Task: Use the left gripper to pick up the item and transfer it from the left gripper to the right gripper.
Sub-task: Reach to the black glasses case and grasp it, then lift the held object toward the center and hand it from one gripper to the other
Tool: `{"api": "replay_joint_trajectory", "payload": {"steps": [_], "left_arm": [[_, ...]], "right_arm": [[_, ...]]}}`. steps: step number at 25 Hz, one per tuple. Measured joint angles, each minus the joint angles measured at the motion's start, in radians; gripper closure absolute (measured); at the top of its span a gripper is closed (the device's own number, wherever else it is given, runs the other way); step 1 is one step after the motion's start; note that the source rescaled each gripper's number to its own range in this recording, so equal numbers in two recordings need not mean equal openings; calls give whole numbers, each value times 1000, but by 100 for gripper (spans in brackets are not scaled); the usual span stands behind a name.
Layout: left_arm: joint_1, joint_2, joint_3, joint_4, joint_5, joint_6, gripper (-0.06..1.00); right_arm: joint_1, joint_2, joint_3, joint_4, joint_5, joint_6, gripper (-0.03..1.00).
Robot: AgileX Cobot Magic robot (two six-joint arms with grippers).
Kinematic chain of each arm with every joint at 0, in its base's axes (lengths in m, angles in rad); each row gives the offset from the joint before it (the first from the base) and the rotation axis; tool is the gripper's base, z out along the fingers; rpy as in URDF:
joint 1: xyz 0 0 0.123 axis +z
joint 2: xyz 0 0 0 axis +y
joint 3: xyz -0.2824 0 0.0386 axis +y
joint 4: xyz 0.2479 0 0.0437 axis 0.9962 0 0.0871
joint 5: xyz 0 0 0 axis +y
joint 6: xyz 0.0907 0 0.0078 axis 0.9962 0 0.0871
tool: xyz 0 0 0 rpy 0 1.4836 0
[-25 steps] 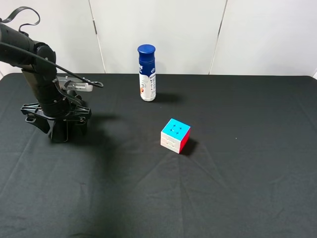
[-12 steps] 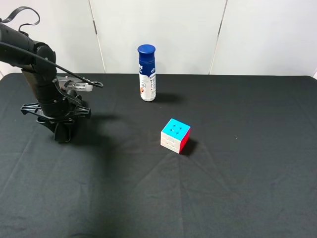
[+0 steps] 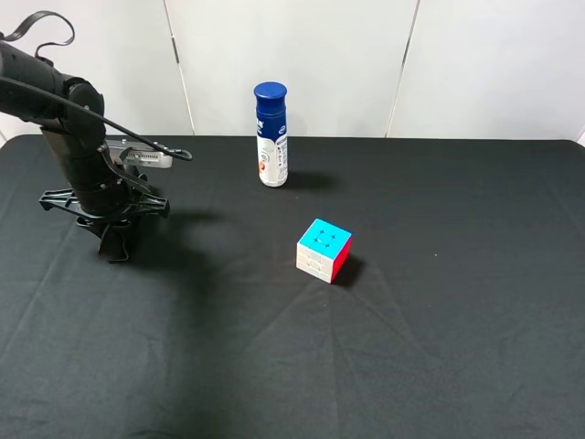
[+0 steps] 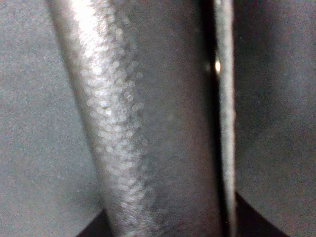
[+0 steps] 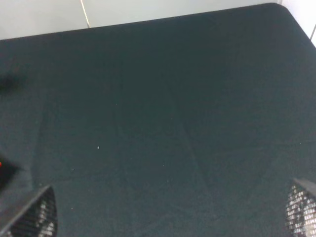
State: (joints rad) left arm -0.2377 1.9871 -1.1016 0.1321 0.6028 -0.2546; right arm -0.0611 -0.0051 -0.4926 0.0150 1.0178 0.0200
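Black tablecloth (image 3: 411, 347); left pincer (image 3: 114, 249) clenched on item (image 4: 148, 123), right pincer (image 5: 168, 213) released.

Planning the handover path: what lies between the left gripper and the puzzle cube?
Only bare black cloth, in the exterior high view, between the left gripper and the puzzle cube; the bottle stands farther back.

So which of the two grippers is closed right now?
The left gripper, pinched on the black pouch down at the cloth; the right gripper stands wide open, fingers at opposite edges of its wrist view.
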Motion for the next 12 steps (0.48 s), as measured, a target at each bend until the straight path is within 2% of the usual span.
{"api": "replay_joint_trajectory", "payload": {"steps": [6,12], "left_arm": [[0,-36,-12,0,16,-17,93],[0,-106,-44,0,122,-18,93]], "right_arm": [[0,0,0,0,0,0,-3],[0,0,0,0,0,0,-3]]}}
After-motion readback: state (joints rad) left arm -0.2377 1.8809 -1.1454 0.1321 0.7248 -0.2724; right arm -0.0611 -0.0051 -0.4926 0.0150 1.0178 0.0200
